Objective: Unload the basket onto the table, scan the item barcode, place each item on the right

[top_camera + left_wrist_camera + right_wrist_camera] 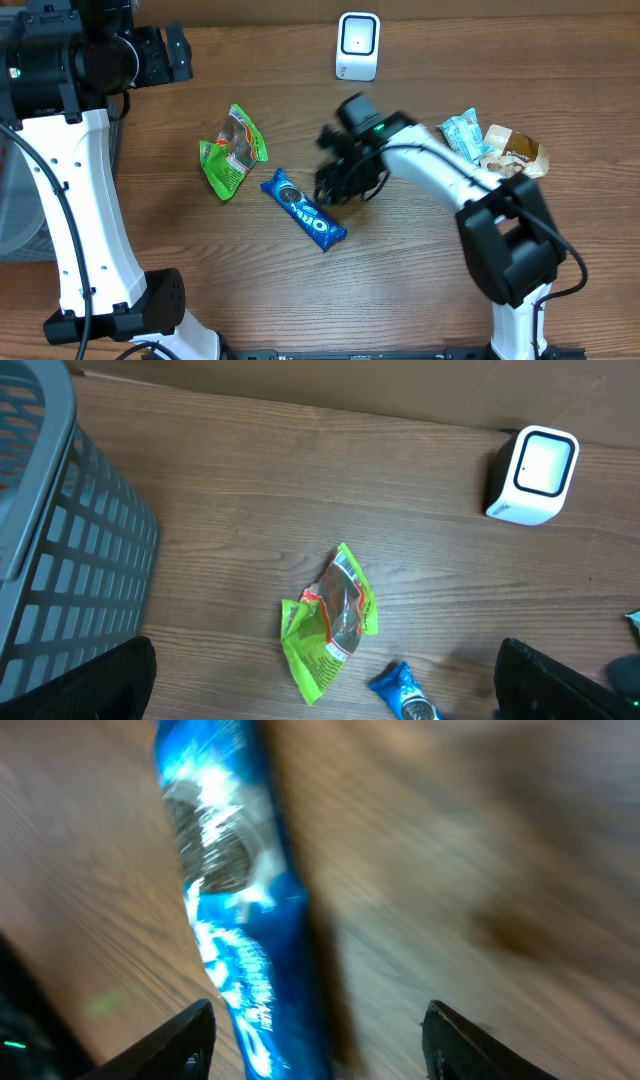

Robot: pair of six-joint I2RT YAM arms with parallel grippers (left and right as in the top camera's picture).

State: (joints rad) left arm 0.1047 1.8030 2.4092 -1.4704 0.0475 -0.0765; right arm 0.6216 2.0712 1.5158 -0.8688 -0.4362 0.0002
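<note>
The right claw (335,182) hangs low over the table (230,270), its jaws well apart and nothing gripped between them. Its wrist view is blurred, but bare wood shows in the gap between the two fingers (190,1040).

Just beside the claw, on its left, the blue cookie packet (303,208) lies flat on the table with its printed face up. In the wrist view it runs past the inner side of one finger; the blur hides whether that finger touches it. From overhead, the packet's long axis sits on a diagonal. One end points away and to the left, toward the green wrapper (232,150). The other end points back toward the robot's side and to the right.

The crumpled green wrapper lies a little beyond the blue packet, apart from it. On the claw's other side, past its arm, a teal packet (462,135) and a brown-and-gold packet (512,152) sit close together. Farther back from the claw, the white scanner (358,45) stands upright near the table's far edge.

Farthest off, the left claw (165,55) hangs high at the far left corner. Its jaws are spread wide and hold nothing, and a grey basket (60,560) is beside it.
</note>
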